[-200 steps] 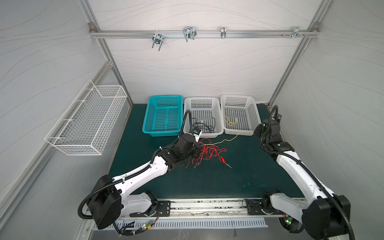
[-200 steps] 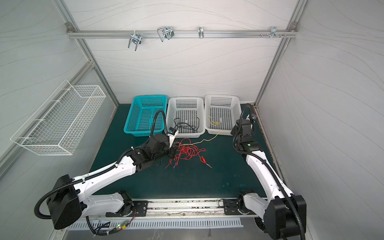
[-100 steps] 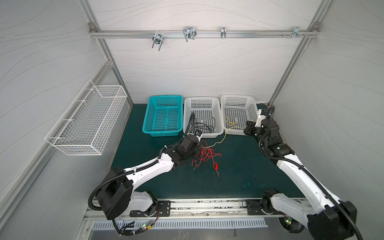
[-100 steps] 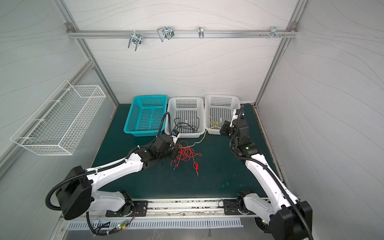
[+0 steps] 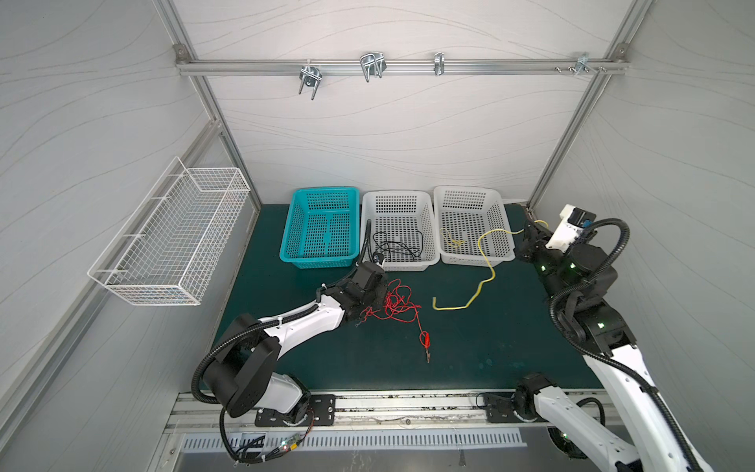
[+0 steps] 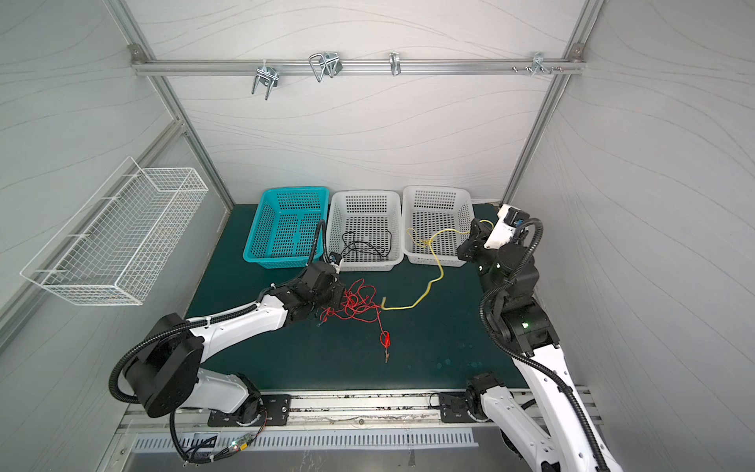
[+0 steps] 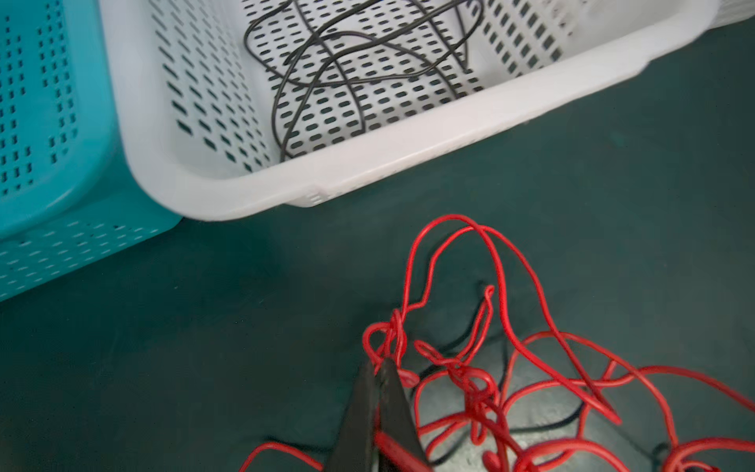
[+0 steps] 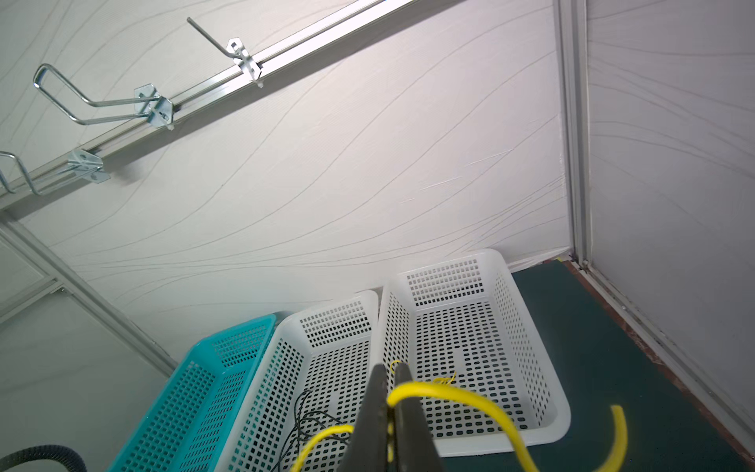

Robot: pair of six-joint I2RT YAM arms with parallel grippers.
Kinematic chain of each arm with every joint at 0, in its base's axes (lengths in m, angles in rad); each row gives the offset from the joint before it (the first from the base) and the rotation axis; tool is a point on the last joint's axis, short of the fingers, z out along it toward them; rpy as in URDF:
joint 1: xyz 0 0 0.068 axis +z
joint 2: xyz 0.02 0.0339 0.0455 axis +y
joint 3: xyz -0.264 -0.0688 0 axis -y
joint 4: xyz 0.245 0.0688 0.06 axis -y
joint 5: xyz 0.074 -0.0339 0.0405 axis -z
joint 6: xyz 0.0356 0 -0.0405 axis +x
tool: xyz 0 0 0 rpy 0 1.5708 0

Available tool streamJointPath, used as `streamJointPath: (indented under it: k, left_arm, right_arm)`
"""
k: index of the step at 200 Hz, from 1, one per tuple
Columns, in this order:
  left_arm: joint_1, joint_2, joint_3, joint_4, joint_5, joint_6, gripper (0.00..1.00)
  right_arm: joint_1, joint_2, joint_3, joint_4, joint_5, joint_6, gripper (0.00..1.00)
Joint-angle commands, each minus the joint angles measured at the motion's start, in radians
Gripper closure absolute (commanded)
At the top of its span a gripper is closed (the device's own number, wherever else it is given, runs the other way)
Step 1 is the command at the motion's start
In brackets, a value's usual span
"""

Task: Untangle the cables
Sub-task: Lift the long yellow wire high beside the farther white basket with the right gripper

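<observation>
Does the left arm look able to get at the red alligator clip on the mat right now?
Likely yes for reach: the clip lies on bare mat nearby, but the left gripper is shut on the red cable.

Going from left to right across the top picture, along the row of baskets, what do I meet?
In a top view: wire basket on the wall → blue basket → middle white basket holding the black cable → end white basket → right tool pinching the yellow cable.

Two white-shelled arms [image 5: 302,323], black joints [image 5: 241,384], black corrugated hoses [image 5: 611,222], green indicator lights [image 5: 599,325], dark tapered jaws.
</observation>
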Motion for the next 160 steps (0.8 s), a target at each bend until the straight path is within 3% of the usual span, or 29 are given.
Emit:
streamJointPath:
  k: [1,110,160]
  left_arm:
    - [0.000,0.013,0.013,0.006,-0.020,-0.021,1.00]
    - [0.000,0.027,0.038,0.025,0.047,-0.010,1.00]
    - [0.000,0.030,0.028,0.038,0.052,-0.020,1.00]
  right_arm:
    - [-0.003,-0.007,0.019,-0.025,0.029,-0.024,1.00]
    - [-0.021,0.247,0.087,0.098,0.051,-0.056,1.00]
    - [-0.045,0.280,0.162,0.114,0.034,-0.070,1.00]
